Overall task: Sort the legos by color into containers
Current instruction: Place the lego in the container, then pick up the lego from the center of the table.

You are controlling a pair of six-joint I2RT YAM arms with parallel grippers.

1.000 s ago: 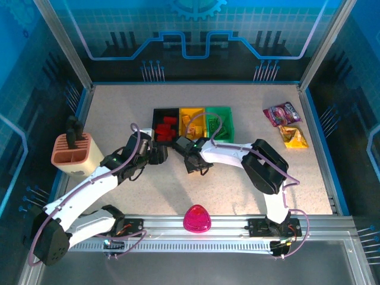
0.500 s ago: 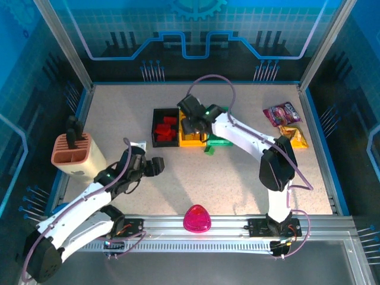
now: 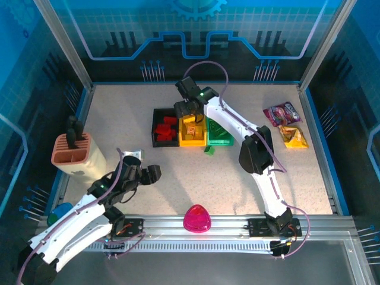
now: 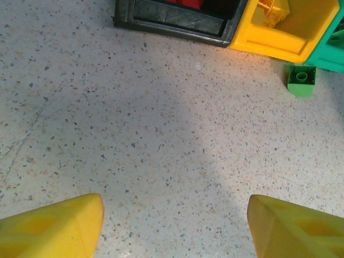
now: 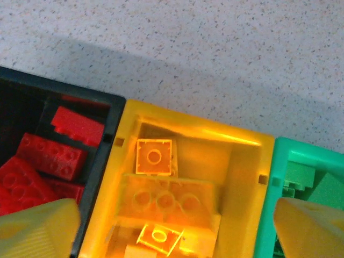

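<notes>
Since a second ago the right fingers (image 3: pixel 186 111) have been swung from low over the desk (image 3: pixel 119 113) to above the yellow bin (image 3: pixel 193 141), now spread wide, nothing held. Yellow legos (image 5: pixel 155 157) are seen inside it, red legos (image 5: pixel 51 155) in the black bin (image 3: pixel 155 127) alongside. One green lego (image 4: pixel 301 80) is left on the desk just by the green bin (image 3: pixel 222 141). Left fingers (image 3: pixel 153 173) have been pulled back, parted, empty.
</notes>
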